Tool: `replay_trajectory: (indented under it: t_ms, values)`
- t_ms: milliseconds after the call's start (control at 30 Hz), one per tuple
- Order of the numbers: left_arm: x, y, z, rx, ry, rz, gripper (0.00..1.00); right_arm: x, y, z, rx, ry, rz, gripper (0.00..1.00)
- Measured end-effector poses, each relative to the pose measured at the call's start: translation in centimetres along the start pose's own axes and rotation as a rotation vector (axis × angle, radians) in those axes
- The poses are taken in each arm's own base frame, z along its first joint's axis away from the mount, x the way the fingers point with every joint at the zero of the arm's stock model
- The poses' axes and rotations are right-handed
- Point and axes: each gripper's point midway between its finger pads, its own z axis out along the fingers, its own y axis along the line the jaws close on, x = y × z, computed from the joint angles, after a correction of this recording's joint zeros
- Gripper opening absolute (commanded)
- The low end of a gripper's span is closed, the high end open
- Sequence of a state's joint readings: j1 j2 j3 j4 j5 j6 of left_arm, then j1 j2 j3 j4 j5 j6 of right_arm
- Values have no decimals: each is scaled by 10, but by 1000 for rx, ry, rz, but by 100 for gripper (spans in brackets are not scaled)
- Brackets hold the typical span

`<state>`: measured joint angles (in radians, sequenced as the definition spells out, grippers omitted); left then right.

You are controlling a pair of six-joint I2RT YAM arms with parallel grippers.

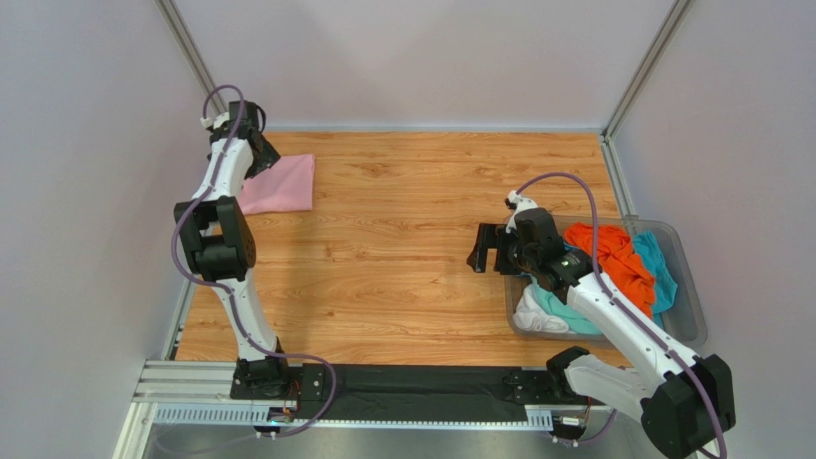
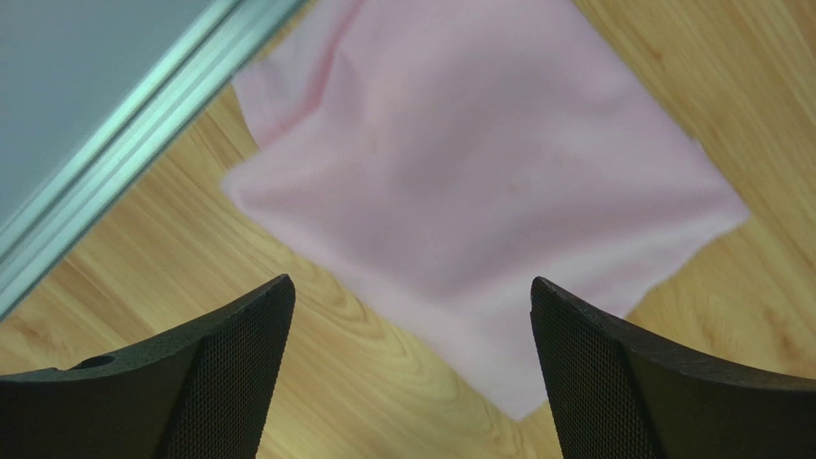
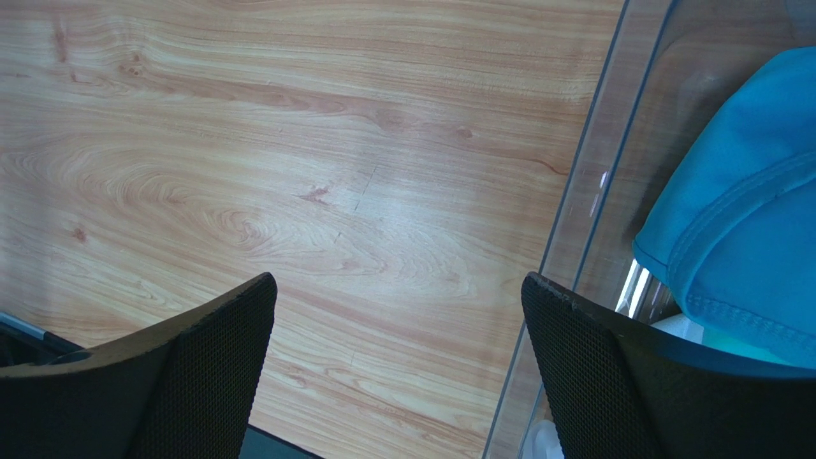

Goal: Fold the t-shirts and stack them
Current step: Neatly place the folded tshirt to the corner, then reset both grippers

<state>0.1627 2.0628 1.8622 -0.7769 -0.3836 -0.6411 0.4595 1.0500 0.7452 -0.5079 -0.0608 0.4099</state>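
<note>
A folded light pink t-shirt [image 1: 284,183] lies flat at the table's far left; in the left wrist view [image 2: 479,163] it lies just ahead of my fingers. My left gripper [image 1: 265,159] [image 2: 410,283] is open and empty, hovering over the shirt's far left corner. My right gripper [image 1: 488,251] [image 3: 397,278] is open and empty above bare wood, just left of the bin. The orange t-shirt [image 1: 613,254], teal t-shirts [image 1: 659,272] [image 3: 737,220] and the white t-shirt [image 1: 536,316] lie crumpled in the bin.
The clear plastic bin [image 1: 691,292] stands at the right side of the table; its wall [image 3: 584,210] shows beside my right fingers. A metal frame rail [image 2: 124,143] runs along the table's left edge, close to the pink shirt. Walls enclose the table.
</note>
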Motion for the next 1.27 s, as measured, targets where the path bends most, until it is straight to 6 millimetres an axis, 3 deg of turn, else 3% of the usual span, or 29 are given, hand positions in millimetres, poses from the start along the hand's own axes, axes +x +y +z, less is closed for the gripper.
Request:
replay_trajectory:
  t_ms: [167, 267, 400, 600, 700, 767, 933, 1267]
  values:
    - [50, -27, -34, 66, 27, 109, 99, -5, 2, -18, -14, -46, 4, 100]
    - [83, -38, -68, 130, 43, 177, 99, -6, 2, -27, -18, -77, 16, 100]
    - [108, -45, -118, 232, 14, 228, 99, 5, -5, -36, -10, -88, 43, 100]
    - [168, -19, -204, 441, -20, 286, 100, 19, -11, -47, -5, -99, 82, 100]
    - [204, 5, -228, 541, -11, 318, 100, 22, -12, -51, -9, -111, 96, 100]
    - [221, 21, -234, 597, -11, 328, 100, 27, -14, -52, -10, -111, 103, 100]
    - [240, 56, -230, 648, -29, 309, 100, 35, -15, -52, -25, -112, 121, 100]
    - [233, 71, -253, 783, -99, 190, 100, 34, -8, -62, -78, -152, 126, 100]
